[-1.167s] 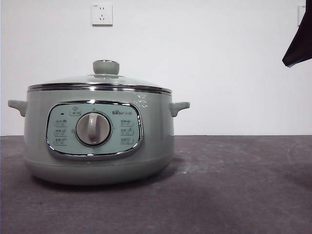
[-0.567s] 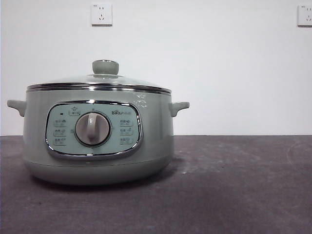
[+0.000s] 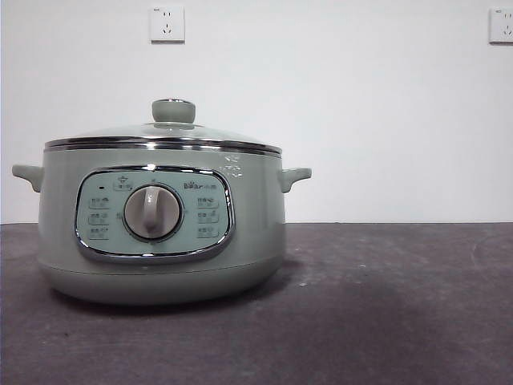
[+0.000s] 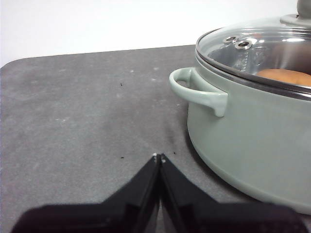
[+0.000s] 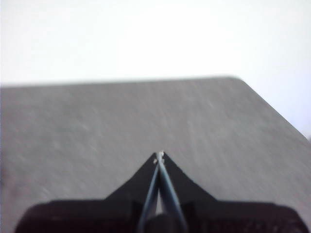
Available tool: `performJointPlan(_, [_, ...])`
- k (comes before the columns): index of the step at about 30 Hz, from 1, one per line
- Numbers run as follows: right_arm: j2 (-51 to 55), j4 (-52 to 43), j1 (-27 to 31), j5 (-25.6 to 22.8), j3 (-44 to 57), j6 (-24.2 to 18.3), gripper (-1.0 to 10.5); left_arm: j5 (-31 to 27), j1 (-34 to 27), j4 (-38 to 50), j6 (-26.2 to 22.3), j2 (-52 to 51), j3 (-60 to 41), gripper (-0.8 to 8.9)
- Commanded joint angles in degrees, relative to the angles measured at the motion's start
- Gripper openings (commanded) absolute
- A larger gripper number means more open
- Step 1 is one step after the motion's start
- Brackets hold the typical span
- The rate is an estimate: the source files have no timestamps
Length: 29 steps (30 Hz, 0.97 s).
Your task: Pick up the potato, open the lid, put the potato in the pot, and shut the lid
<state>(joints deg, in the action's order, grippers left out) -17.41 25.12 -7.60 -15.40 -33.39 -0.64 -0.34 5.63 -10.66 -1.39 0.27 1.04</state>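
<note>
While the lid [image 3: 163, 133] sits closed on the pot [image 3: 160, 224] with the potato [image 4: 285, 76] half hidden inside under the glass, the left gripper [image 4: 159, 158] waits beside the pot handle [image 4: 197, 91] with jaws pressed together, and the right gripper [image 5: 159, 156], blurred, also pinched closed, hangs over bare table [image 5: 97, 126] near its rounded corner.

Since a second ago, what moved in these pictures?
A black arm tip that showed at the front view's top right corner has pulled out of sight, uncovering a wall socket there. The pot stayed put with the lid shut and the potato inside. Both the left gripper and right gripper are shut and holding nothing.
</note>
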Motion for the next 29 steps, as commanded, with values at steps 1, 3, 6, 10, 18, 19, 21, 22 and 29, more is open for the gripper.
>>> performJointPlan(1, [1.53,-4.17,1.95,9.20,3.54,-1.97,0.0,0.44,-0.24,-0.02,0.55,-0.15,-0.81,-0.03])
performJointPlan(3, [3.37,-7.26,2.99,17.16,6.69,-4.17,0.0,0.42,-0.24,0.00,0.55,-0.15,-0.81,-0.03])
performJointPlan(6, [6.47,-10.67,3.87,23.43,11.82,-4.57,0.0,0.42,-0.24,-0.02,0.55,-0.15,-0.81,-0.03])
performJointPlan(10, [11.02,-11.82,4.24,24.44,18.60,-1.90,0.0,0.42,-0.24,-0.02,0.55,-0.15,-0.81,-0.03])
performJointPlan(18, [17.35,-12.35,4.22,24.44,28.24,1.77,0.0,0.44,-0.24,-0.02,0.55,-0.15,-0.81,-0.03])
performJointPlan(19, [17.35,-12.85,4.24,24.44,28.94,2.14,0.0,0.42,-0.24,0.00,0.55,-0.15,-0.81,-0.03])
performJointPlan(21, [17.35,-13.51,4.22,24.44,30.14,2.29,0.0,0.42,-0.24,0.00,0.55,-0.15,-0.81,-0.03])
performJointPlan(22, [17.35,-13.51,4.22,24.46,30.42,2.34,0.0,0.44,-0.24,-0.02,0.55,-0.15,-0.81,-0.03])
performJointPlan(29, [17.35,-13.62,4.22,24.41,31.21,2.49,0.0,0.42,-0.24,0.00,0.55,-0.15,-0.81,-0.03])
